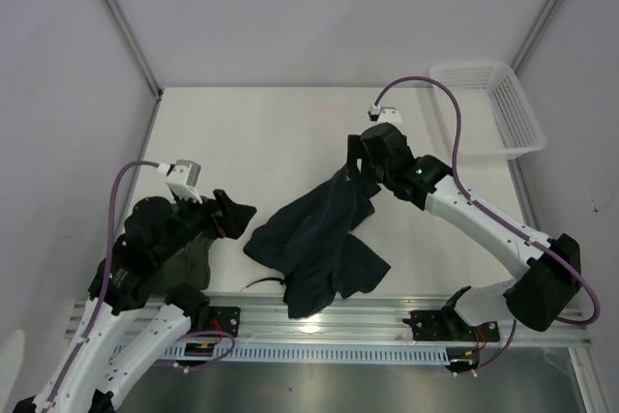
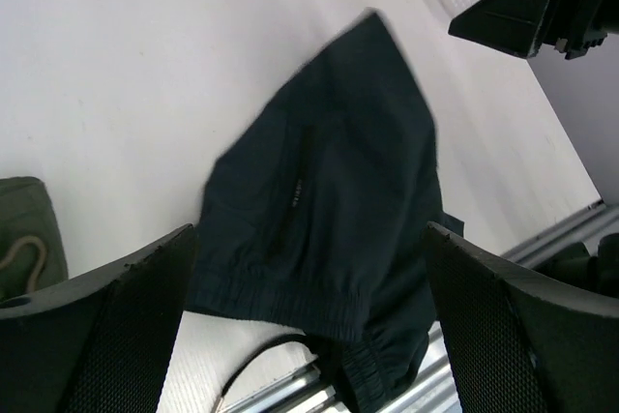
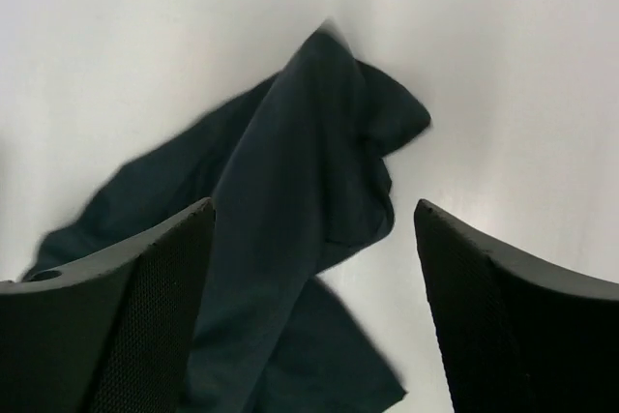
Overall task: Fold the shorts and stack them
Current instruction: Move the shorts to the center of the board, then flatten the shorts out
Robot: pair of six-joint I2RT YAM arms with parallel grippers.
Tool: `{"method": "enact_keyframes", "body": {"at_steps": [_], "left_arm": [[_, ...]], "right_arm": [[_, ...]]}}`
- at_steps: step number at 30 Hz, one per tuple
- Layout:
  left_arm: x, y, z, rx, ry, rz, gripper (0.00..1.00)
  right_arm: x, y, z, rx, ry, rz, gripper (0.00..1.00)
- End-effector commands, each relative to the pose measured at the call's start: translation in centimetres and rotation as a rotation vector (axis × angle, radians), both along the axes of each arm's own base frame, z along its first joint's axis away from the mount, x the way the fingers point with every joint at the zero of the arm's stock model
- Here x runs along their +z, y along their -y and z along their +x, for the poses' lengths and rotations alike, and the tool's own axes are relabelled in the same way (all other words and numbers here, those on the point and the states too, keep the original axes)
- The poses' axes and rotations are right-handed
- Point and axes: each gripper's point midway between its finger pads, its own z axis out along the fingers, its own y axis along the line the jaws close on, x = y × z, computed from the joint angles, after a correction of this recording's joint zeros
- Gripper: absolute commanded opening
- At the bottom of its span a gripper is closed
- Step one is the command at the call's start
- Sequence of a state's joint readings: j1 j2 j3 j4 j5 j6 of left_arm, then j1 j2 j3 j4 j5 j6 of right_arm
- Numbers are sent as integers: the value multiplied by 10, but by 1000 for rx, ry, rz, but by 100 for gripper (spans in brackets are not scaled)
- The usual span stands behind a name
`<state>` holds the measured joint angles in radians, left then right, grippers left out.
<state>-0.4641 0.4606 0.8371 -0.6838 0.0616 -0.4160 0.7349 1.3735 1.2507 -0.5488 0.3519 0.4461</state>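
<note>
The dark navy-teal shorts (image 1: 319, 239) lie crumpled at the table's near middle, their lower part draped over the front rail. One end rises toward my right gripper (image 1: 358, 169). In the right wrist view that gripper (image 3: 314, 205) is open above the blurred cloth (image 3: 290, 191), with nothing pinched between its fingers. My left gripper (image 1: 237, 215) hangs open just left of the shorts. In the left wrist view their elastic waistband (image 2: 309, 287) lies beyond its spread jaws (image 2: 309, 239). The olive-green shorts (image 1: 189, 263) sit bunched under the left arm, with a corner (image 2: 24, 234) showing at the left wrist view's edge.
A white mesh basket (image 1: 488, 108) stands at the back right corner. A black drawstring (image 1: 263, 282) trails from the navy shorts toward the metal rail (image 1: 387, 311) along the front edge. Grey walls close in the table at the back and sides.
</note>
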Motion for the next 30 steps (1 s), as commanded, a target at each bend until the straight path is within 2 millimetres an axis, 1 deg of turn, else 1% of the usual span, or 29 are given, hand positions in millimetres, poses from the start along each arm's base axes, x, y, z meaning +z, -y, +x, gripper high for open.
{"method": "enact_keyframes", "body": {"at_steps": [1,3,4,6,7,8,10,11,12,13,15,16,17,18,20,21,22,23,24,25,26,27,28,29,30], "left_arm": [[10,18,0,-82,18,-58,99],[-1,24,1,-112,-13,-37,99],[-6,26,0,-121,-30,-29,99],[-15,31,1,-138,-58,-21,99],[-18,32,1,-141,-65,-18,98],[-24,33,2,-138,-83,-9,98],[-20,32,6,-130,-80,8,99],[-20,32,7,-139,-77,23,99],[-19,34,6,-158,-78,33,98],[-13,42,2,-214,-76,25,98],[-14,48,-4,-282,-83,54,97],[-17,52,-8,-313,-94,67,96],[-22,54,-8,-332,-111,99,96],[-29,55,-11,-342,-138,123,95],[-42,64,-18,-381,-186,166,93],[-43,67,-21,-387,-192,172,91],[-43,78,-30,-431,-187,176,91],[-41,81,-31,-409,-186,172,91],[-42,92,-42,-445,-194,164,91],[-46,94,-45,-456,-193,183,91],[-49,95,-43,-420,-196,189,91],[-59,97,-43,-403,-211,219,92],[-67,104,-52,-419,-229,230,92],[-74,103,-49,-382,-229,253,94],[-92,103,-51,-375,-263,290,95]], "right_arm": [[-1,20,-7,-39,0,-56,86],[-10,21,-19,-6,-24,-36,86],[-15,14,-29,41,-52,-6,85],[-11,-1,-46,118,-58,69,82],[-24,-11,-62,187,-104,99,81],[-22,-28,-75,249,-97,136,81],[-26,-43,-95,306,-111,166,81],[-26,-50,-99,322,-102,171,83],[-28,-58,-111,355,-106,162,83],[-34,-59,-111,344,-119,148,84],[-46,-52,-108,307,-137,123,84],[-51,-49,-107,297,-148,121,84],[-59,-48,-108,299,-171,120,84],[-64,-43,-103,281,-183,122,83],[-68,-41,-99,265,-192,138,83],[-71,-39,-100,265,-198,142,83],[-70,-36,-97,252,-195,151,83],[-70,-36,-96,245,-192,160,83],[-70,-34,-96,244,-192,166,83],[-70,-33,-95,242,-190,169,83],[-71,-31,-95,235,-191,167,83],[-69,-29,-95,230,-183,170,83],[-72,-25,-95,222,-186,166,83],[-73,-22,-95,217,-186,168,84],[-69,-19,-95,212,-172,178,84]]}}
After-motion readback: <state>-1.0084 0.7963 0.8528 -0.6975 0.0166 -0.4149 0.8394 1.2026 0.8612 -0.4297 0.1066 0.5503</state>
